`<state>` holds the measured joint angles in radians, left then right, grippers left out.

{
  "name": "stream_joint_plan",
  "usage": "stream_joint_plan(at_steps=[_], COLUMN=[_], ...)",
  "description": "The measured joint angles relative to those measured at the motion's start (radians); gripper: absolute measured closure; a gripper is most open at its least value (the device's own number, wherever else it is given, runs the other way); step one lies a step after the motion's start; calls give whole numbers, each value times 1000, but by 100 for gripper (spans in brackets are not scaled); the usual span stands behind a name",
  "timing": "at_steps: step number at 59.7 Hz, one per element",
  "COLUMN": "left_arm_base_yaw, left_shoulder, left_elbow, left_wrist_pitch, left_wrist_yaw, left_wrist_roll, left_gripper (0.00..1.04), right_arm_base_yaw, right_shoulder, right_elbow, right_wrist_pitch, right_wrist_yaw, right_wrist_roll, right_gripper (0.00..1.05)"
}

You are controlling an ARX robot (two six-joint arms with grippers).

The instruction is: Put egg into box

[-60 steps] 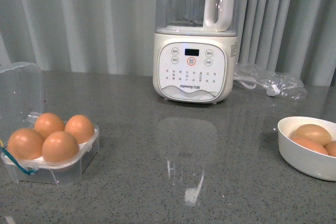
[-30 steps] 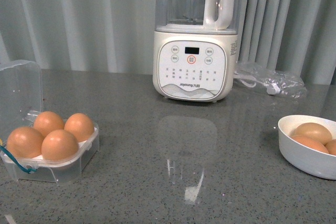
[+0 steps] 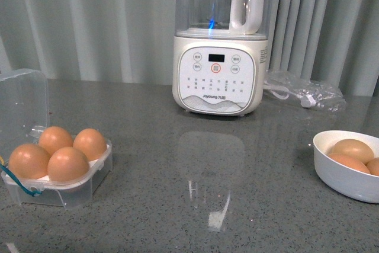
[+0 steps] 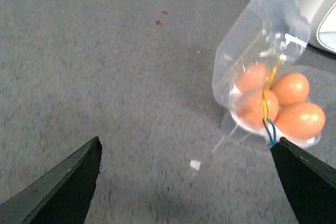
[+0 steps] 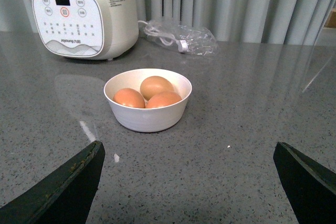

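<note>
The clear box (image 3: pixel 83 183) stands at the table's left with its lid (image 3: pixel 22 102) raised. Every cell holds a brown egg (image 3: pixel 68 164). A blue-yellow cord (image 3: pixel 18 183) hangs at its front. In the left wrist view the box (image 4: pixel 239 127) lies beyond my left gripper (image 4: pixel 187 141), which is open, empty and apart from it. The right gripper (image 5: pixel 188 144) is open and empty, short of the white bowl (image 5: pixel 149 119) that holds three brown eggs (image 5: pixel 156 86). Neither gripper shows in the front view.
A white Joyoung blender (image 3: pixel 218 75) with a clear jug stands at the back centre. A clear plastic bag with a cable (image 3: pixel 302 90) lies to its right. The bowl (image 3: pixel 343 179) sits at the right edge. Grey curtains hang behind the grey stone table (image 3: pixel 195 205).
A blue glint now shows inside the blender jug. The box and bowl sit almost where they were, with only a slight shift of the view.
</note>
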<state>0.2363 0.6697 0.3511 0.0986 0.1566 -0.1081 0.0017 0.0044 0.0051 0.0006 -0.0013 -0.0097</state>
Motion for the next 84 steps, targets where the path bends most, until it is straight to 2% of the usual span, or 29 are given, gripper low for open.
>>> stream_joint_plan(at_steps=[11, 35, 50, 68, 84], left_arm_base_yaw=[45, 49, -22, -93, -261], left_shoulder=[257, 514, 600, 638, 627], left_elbow=[159, 329, 399, 413, 407], left_wrist_pitch=[98, 183, 182, 180, 155], left_wrist_yaw=[57, 36, 45, 37, -8], left_wrist_roll=[79, 246, 380, 346, 264], left_gripper=[7, 7, 7, 7, 7], right_arm_base_yaw=[0, 0, 0, 0, 0], right_shoulder=[0, 0, 0, 0, 0], right_elbow=[0, 0, 0, 0, 0], right_wrist_pitch=[0, 0, 0, 0, 0], right_wrist_yaw=[0, 0, 0, 0, 0], right_wrist_roll=[0, 0, 0, 0, 0], right_gripper=[7, 7, 7, 7, 7])
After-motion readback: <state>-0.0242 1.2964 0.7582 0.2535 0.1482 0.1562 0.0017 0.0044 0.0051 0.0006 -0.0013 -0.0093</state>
